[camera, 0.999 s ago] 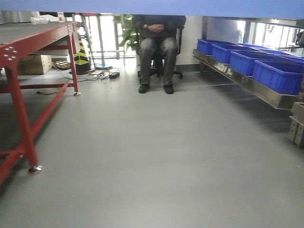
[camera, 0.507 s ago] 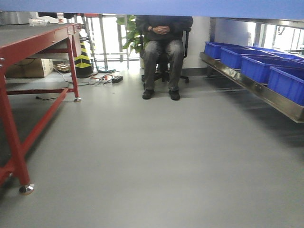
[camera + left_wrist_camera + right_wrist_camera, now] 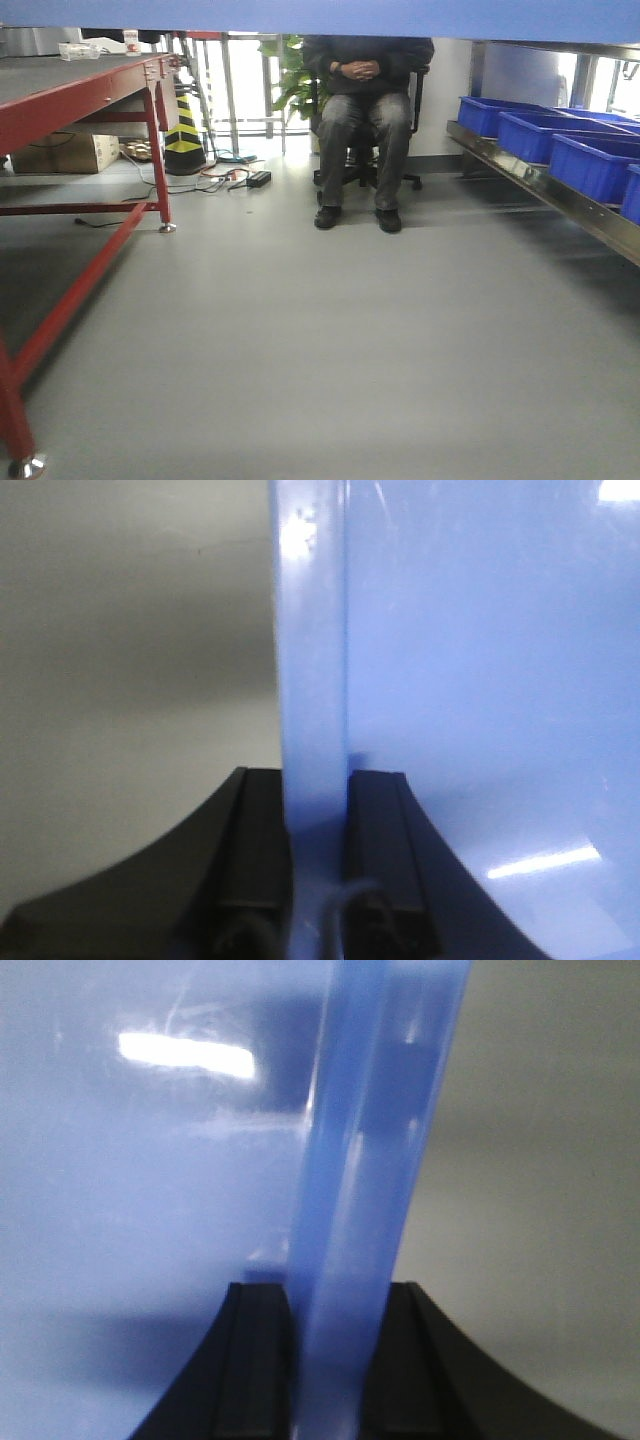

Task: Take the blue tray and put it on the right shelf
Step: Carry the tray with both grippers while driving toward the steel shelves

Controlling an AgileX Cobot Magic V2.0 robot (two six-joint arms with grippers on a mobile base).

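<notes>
Two rims of the blue tray (image 3: 320, 16) are pinched, one by the left gripper (image 3: 318, 810), one by the right gripper (image 3: 328, 1305). The tray hangs higher than the right shelf (image 3: 560, 203), apart from it.

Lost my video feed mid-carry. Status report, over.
Left gripper shut on blue tray rim, right gripper likewise. Tray held high, not yet on right shelf. Ahead: seated person; dark-blue bins occupy the shelf.

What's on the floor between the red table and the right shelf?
In the front view, bare grey floor runs between the red table and the right shelf. A seated person and some cables are at the far end.
</notes>
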